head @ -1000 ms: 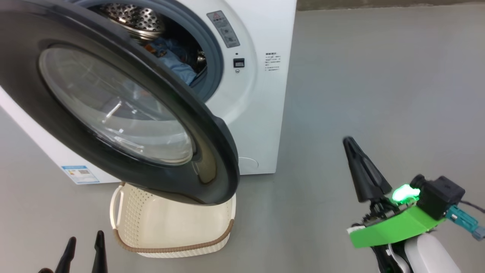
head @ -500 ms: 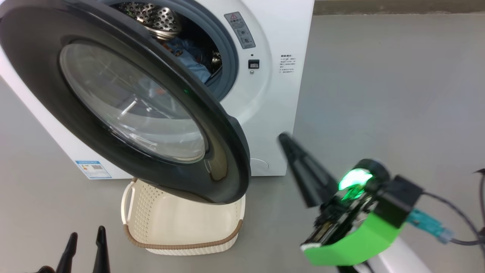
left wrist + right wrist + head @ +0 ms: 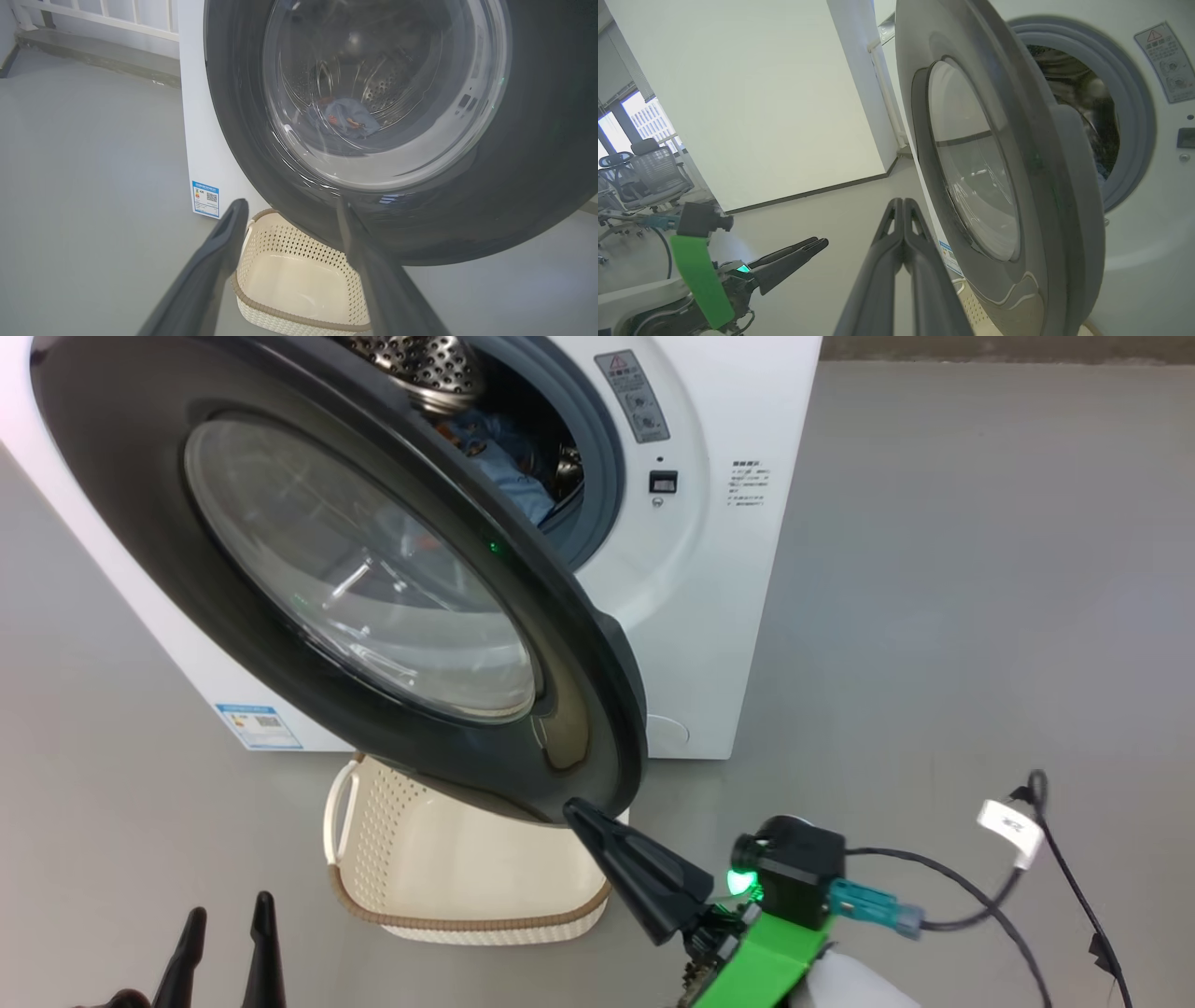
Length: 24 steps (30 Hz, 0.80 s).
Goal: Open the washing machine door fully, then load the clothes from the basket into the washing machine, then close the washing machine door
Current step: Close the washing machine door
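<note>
The washing machine door (image 3: 597, 644) stands partly open, its black rim and glass bowl hanging over the basket (image 3: 373, 821). Blue clothes (image 3: 509, 476) lie in the drum of the washing machine (image 3: 738, 616) and show through the glass (image 3: 348, 119). The basket's inside (image 3: 289, 280) looks bare where it shows. My right gripper (image 3: 571, 810) is shut, its tip at the door's lower outer edge; I cannot tell whether it touches. From the right wrist the closed fingertips (image 3: 902, 201) point beside the door's outer face (image 3: 1017, 186). My left gripper (image 3: 229, 919) stays open, low at the left, short of the basket (image 3: 289, 203).
A dark cable with a white tag (image 3: 1008, 826) trails over the grey floor at the right. Office chairs (image 3: 649, 172) and a white wall (image 3: 761, 93) stand far off behind my left arm. A blue label (image 3: 257, 726) marks the washer's lower side.
My right gripper has swung left and down from the bare floor to the door's lower edge, still shut. The camera has shifted, sliding the whole picture rightward. The left gripper stays where it was.
</note>
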Tool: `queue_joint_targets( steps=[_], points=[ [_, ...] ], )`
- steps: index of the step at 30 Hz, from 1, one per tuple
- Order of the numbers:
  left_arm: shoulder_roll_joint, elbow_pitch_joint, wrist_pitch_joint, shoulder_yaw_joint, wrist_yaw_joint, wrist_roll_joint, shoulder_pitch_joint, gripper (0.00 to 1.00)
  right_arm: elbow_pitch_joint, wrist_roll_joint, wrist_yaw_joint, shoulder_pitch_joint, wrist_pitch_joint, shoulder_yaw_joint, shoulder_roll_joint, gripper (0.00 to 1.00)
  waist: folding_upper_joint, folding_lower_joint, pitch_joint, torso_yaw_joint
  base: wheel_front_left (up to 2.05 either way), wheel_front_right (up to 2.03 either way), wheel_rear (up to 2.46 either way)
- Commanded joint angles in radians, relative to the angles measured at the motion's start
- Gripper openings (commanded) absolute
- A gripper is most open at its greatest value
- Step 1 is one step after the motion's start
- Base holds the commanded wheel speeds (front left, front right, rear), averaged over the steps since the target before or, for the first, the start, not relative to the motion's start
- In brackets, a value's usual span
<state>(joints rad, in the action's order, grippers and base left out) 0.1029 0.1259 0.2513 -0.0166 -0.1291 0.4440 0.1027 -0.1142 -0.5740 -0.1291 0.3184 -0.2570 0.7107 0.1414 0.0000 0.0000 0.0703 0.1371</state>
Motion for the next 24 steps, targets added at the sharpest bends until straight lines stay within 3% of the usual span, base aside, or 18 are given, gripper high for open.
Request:
queue_joint_targets(
  steps=[1,12,24],
  points=[
    [0.006,-0.020,0.010,-0.032,-0.002,0.000,-0.038,1.00,0.003,-0.014,-0.002,0.039,-0.005,0.024,-0.022,0.00,0.0000,0.0000,0.010,0.008,0.00,0.00,0.00],
    [-0.006,-0.008,0.010,-0.016,-0.002,0.012,-0.070,1.00,-0.199,-0.039,-0.002,0.111,-0.005,-0.018,-0.063,0.00,0.0000,0.0000,0.039,0.038,0.00,0.00,0.00],
    [-0.010,-0.004,0.010,-0.006,-0.002,0.021,-0.093,1.00,-0.268,-0.033,-0.002,0.154,-0.005,-0.121,-0.084,0.00,0.0000,0.0000,0.059,0.054,0.00,0.00,0.00]
  ],
)
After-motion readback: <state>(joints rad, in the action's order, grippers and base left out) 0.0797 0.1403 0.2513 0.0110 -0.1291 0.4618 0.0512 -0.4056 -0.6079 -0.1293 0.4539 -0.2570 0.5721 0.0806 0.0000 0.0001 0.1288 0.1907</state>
